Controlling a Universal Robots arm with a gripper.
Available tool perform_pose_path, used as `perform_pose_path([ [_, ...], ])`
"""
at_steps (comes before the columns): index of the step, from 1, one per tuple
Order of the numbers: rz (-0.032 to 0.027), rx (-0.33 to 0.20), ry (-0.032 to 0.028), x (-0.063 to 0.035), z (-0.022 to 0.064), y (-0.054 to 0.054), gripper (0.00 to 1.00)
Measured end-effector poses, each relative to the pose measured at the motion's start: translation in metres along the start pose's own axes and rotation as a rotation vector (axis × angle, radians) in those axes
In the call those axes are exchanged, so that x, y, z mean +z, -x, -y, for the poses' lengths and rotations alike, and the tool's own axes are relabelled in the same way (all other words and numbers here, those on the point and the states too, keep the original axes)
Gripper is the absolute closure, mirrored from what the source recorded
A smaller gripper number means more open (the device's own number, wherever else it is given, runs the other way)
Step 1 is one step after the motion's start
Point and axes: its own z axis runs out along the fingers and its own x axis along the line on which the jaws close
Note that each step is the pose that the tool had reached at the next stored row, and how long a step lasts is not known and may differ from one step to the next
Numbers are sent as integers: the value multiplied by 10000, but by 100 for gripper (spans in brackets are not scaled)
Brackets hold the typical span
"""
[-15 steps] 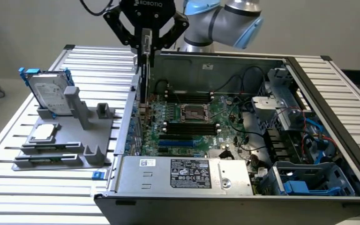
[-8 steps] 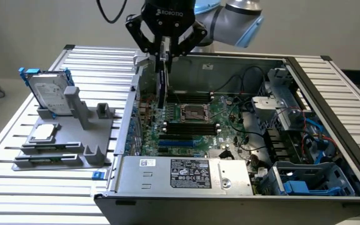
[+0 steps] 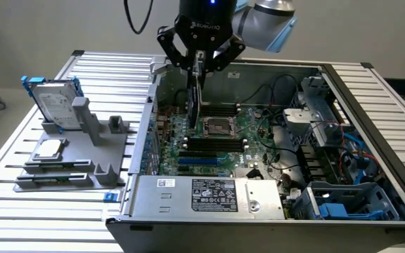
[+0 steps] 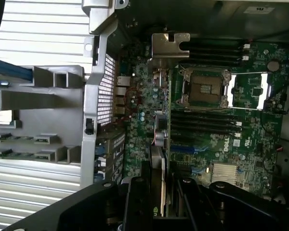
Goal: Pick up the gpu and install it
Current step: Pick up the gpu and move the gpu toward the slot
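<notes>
Jaws of the arm, in the exterior view, hang over the open computer case [image 3: 259, 234] and grip the gpu [image 3: 194, 100] from both sides with their black fingers [image 3: 177, 52]. The card hangs upright and edge-on. Its lower end reaches down inside the case over the motherboard [image 3: 223, 142], close to the case wall on the exterior view's left. Whether it touches the board cannot be told. A grey labelled power-supply box [image 3: 210, 195] fills the near end of the case. On the slatted surface [image 3: 19, 211], to the exterior view's left of the case, a grey fixture [image 3: 83, 153] carries a silver hard drive [image 3: 51, 103] standing upright in a blue frame.

In the wrist view the black fingers [image 4: 137, 202] press on either side of the gpu [image 4: 157, 166], seen along its thin edge. Its silvery bracket [image 4: 169, 45] is at the far end, above the green motherboard [image 4: 139, 86]. The bare processor socket [image 4: 204, 91] and the dark memory slots [image 4: 202, 125] lie beside the card. The perforated case wall [image 4: 106, 91] stands on its other side, with the grey fixture [image 4: 38, 96] beyond it.
</notes>
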Motion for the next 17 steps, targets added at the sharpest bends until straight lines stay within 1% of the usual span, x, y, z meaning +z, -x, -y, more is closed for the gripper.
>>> perform_pose_path([
  [3, 6, 184, 19, 49, 4, 57, 73],
  [10, 15, 431, 46, 157, 19, 251, 73],
  [17, 18, 550, 58, 258, 36, 515, 73],
])
